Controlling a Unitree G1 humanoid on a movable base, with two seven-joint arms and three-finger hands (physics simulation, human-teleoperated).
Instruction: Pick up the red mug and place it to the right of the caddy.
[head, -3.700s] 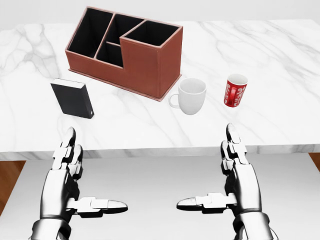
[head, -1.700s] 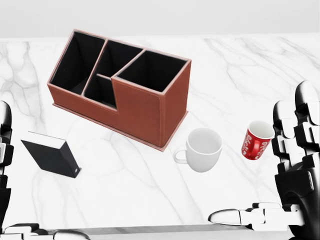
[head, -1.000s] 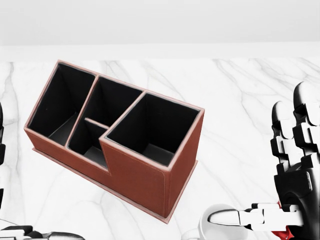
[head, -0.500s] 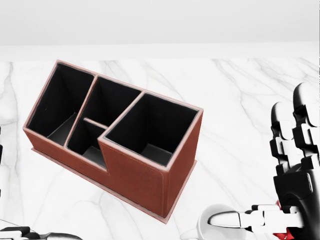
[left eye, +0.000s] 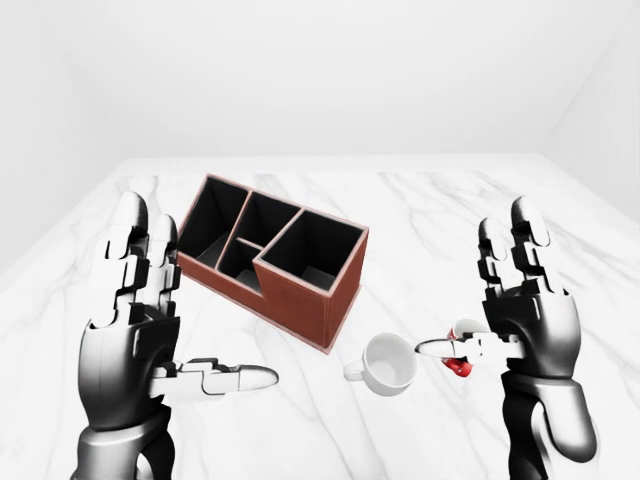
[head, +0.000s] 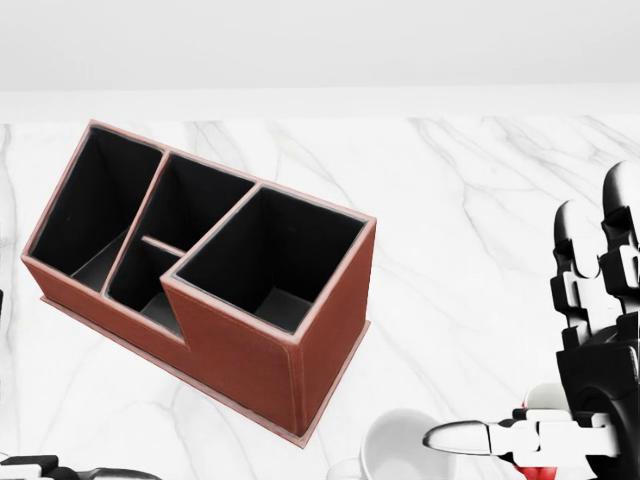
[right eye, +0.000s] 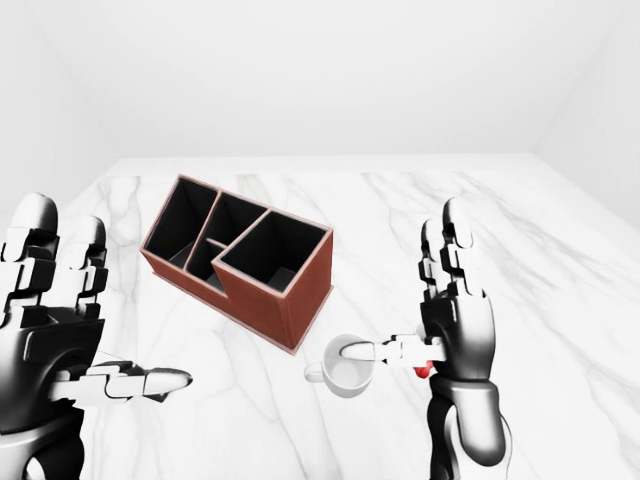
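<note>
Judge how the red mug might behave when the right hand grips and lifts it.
The red mug looks small and rigid, so probably light and unlikely to deform. Its glossy surface could be slippery between hard metal fingers. It appears narrow for its height, so a sideways nudge might tip it. The right hand hides most of it, so this stays tentative.

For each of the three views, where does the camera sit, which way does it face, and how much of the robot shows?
Left-eye view: on the head, looking ahead over the marble table; caddy, white mug, red mug; left hand and right hand raised, open.
Head view: on the head, tilted down, closer on the caddy; right hand at the right edge, left thumb at bottom left.
Right-eye view: paired eye, nearly the same scene shifted left.
Shared: caddy, both mugs, right hand.
</note>
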